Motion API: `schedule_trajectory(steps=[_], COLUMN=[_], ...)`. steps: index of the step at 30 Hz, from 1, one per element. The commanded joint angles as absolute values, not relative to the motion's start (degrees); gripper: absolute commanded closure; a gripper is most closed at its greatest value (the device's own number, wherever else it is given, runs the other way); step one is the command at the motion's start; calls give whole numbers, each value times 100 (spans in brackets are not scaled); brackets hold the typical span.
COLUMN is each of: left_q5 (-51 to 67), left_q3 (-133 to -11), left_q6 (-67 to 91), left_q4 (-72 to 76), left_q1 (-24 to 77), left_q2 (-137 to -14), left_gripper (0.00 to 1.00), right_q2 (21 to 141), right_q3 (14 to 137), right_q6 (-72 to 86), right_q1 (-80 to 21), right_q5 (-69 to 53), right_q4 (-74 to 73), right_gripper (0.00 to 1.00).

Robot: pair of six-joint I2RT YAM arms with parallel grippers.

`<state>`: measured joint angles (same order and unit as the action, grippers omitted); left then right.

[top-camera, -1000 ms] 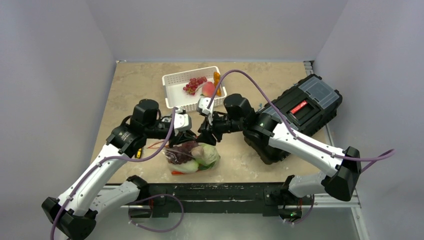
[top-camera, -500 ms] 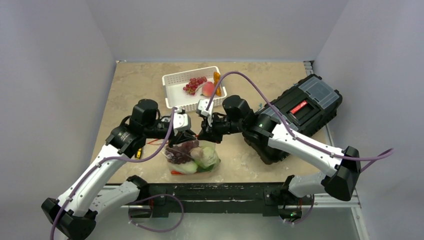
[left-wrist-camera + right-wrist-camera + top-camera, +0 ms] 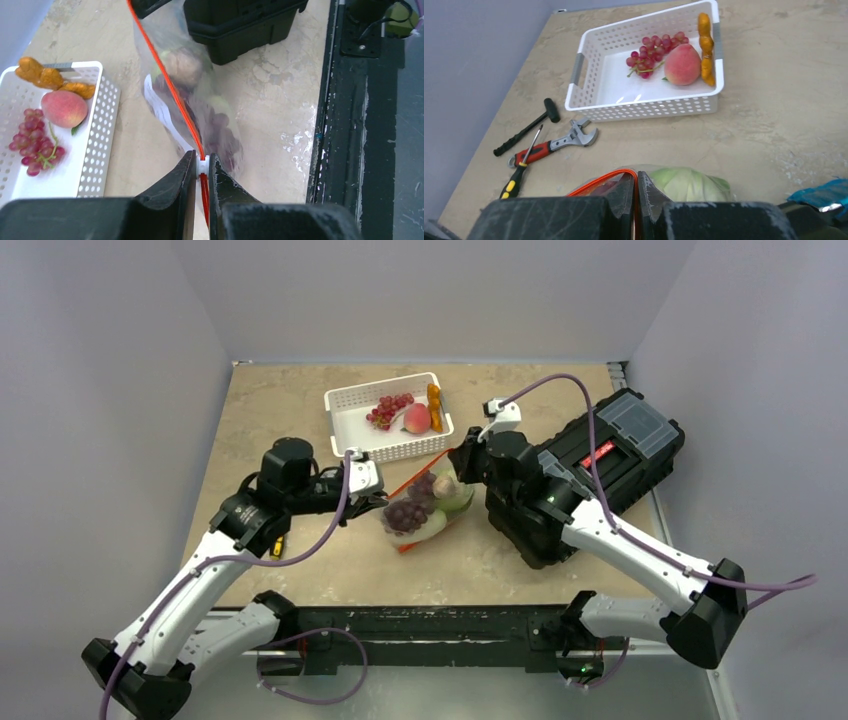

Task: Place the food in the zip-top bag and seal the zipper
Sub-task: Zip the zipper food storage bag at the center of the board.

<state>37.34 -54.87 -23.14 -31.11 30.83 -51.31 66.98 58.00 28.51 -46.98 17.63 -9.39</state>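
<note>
The clear zip-top bag [image 3: 425,508] hangs stretched between both grippers over the table's middle. Through it show dark purple grapes [image 3: 408,513], light green cabbage [image 3: 689,184] and a white oval piece [image 3: 443,486]. Its red-orange zipper [image 3: 170,85] runs taut from end to end. My left gripper [image 3: 201,163] is shut on the zipper's small white tab. My right gripper [image 3: 636,176] is shut on the far end of the zipper strip. Red grapes [image 3: 654,47], a peach [image 3: 682,64] and a lumpy orange-brown piece of food lie in the white basket [image 3: 649,107].
A black toolbox [image 3: 590,465] stands right of the bag, close behind my right arm. A red-handled wrench [image 3: 554,145], a screwdriver [image 3: 521,167] and a black-handled tool [image 3: 524,127] lie on the table left of the basket.
My right gripper closed on the bag's mouth and pulled back to the right. The bag swung round and shifted right, stretched taut; the left gripper kept its hold.
</note>
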Motion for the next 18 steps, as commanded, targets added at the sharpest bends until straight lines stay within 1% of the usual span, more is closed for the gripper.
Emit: schedule_trajectory(steps=[1, 4, 11, 14, 16, 17, 18], left_q5=[3229, 2785, 2446, 2332, 2286, 2223, 2141], left_q3=[-5542, -5268, -4830, -4826, -4825, -4842, -4849], left_q6=[-2264, -2206, -2196, -2186, -2164, -2146, -2112], left_q4=[-3747, -3833, -3614, -3569, -3517, -3507, -3493], left_q1=[3107, 3110, 3105, 3096, 3089, 3093, 3086], left_q2=[-4619, -4311, -3784, -3745, -3765, -3775, -3779], left_gripper=[100, 100, 100, 100, 83, 70, 61], right_q2=[6636, 6674, 6657, 6636, 6651, 6672, 6697], right_q3=[5735, 5707, 5679, 5625, 5581, 5555, 5535], right_q6=[3226, 3059, 2811, 2612, 2463, 2297, 2188], right_q1=[-4485, -4458, -4436, -4432, -4438, -4435, -4434], right_q5=[2843, 2828, 2834, 2426, 2081, 1971, 1791], right_q4=[-705, -679, -595, -352, -219, -105, -44], right_gripper=[100, 100, 100, 100, 100, 100, 100])
